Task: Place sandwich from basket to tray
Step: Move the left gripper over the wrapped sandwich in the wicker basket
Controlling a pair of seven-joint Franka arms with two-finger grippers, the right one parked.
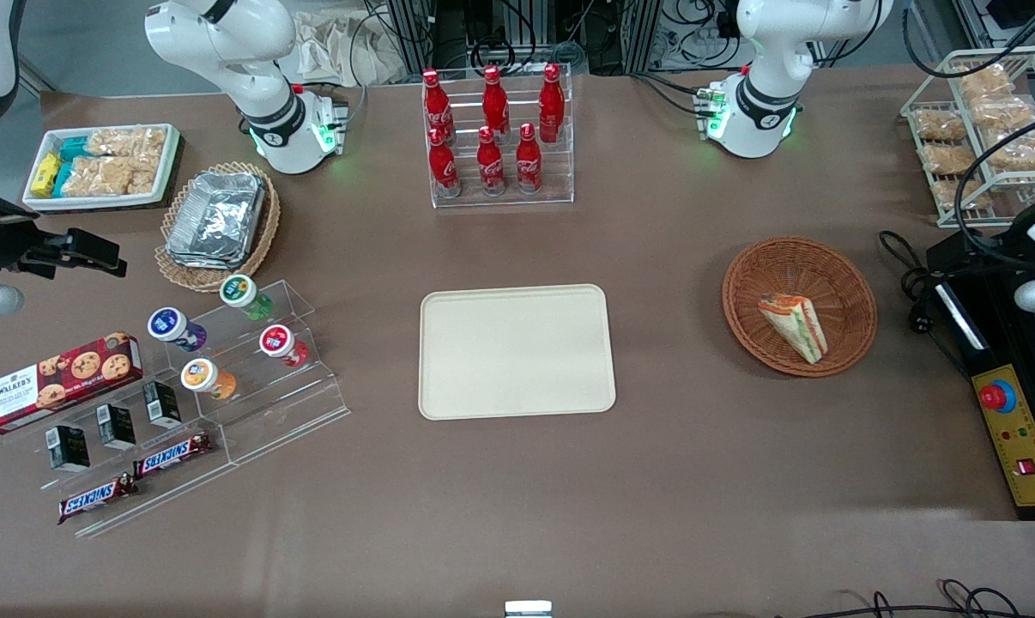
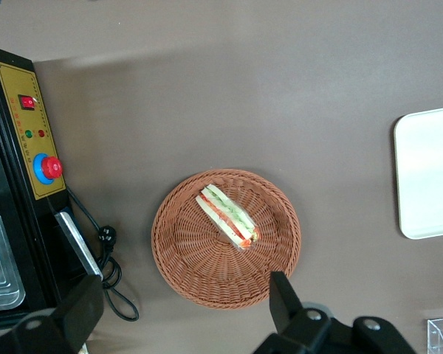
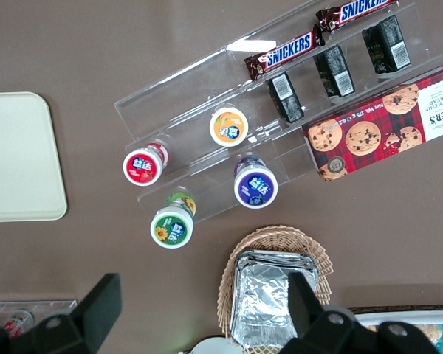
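The sandwich (image 1: 794,326) (image 2: 227,215), a pale wedge with green, red and orange layers, lies in the round reddish-brown basket (image 1: 741,292) (image 2: 199,273), toward the working arm's end of the table. The cream tray (image 1: 517,352) (image 2: 428,173) lies flat beside the basket, at mid-table, with nothing on it. My gripper (image 2: 181,302) hangs high above the basket's rim, open wide, with nothing between its black fingers (image 2: 280,295). It touches neither the sandwich nor the basket.
A black and yellow control box with a red button (image 1: 1011,429) (image 2: 37,140) and a black cable (image 1: 912,275) lie beside the basket. A rack of red bottles (image 1: 500,137) stands farther from the camera than the tray. A wire rack of snacks (image 1: 981,129) stands near the table's corner.
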